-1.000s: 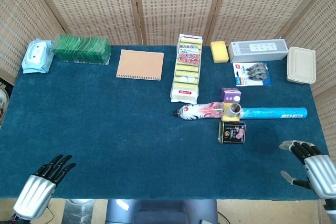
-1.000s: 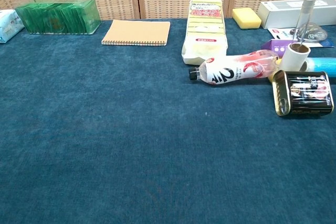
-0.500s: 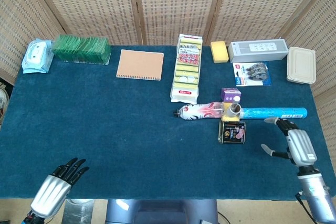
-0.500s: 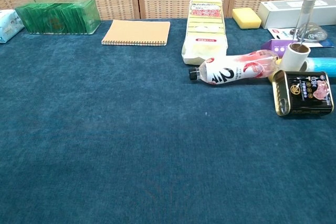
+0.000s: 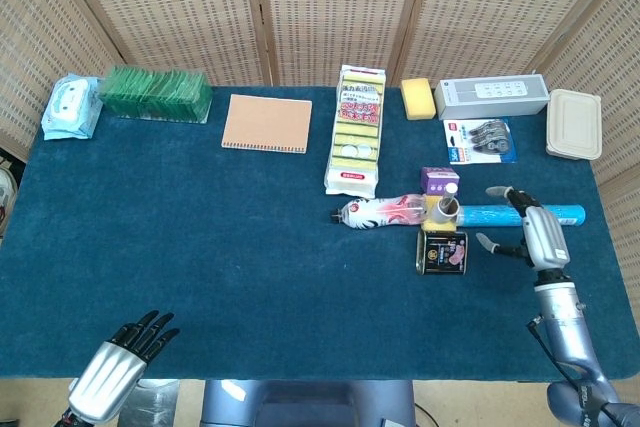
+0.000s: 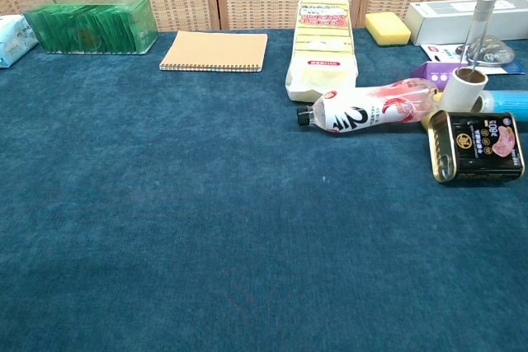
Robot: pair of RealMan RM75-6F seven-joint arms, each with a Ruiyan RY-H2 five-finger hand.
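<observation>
**A:** While your right robot hand [image 5: 527,230] hovers with its fingers spread and nothing in it, just beside the black tin [image 5: 441,252], watch the crowding there. The tin lies on its side on the tabletop [image 5: 200,237], close against the lying bottle [image 5: 380,212], the small white roll [image 5: 447,209] and the blue tube [image 5: 520,215].

**B:** So what would you expect to go wrong?

**A:** I'd judge a sideways brush the main risk. Your robot hand sits over the blue tube; dropping straight down could press on it and roll it. Reaching for the tin from that side may shove it into the bottle, which rolls easily, or topple the upright roll.

**B:** And the left robot hand [image 5: 115,369]?

**A:** It sits at the near edge, well apart from everything, fingers extended and holding nothing. It isn't in the chest view.
</observation>
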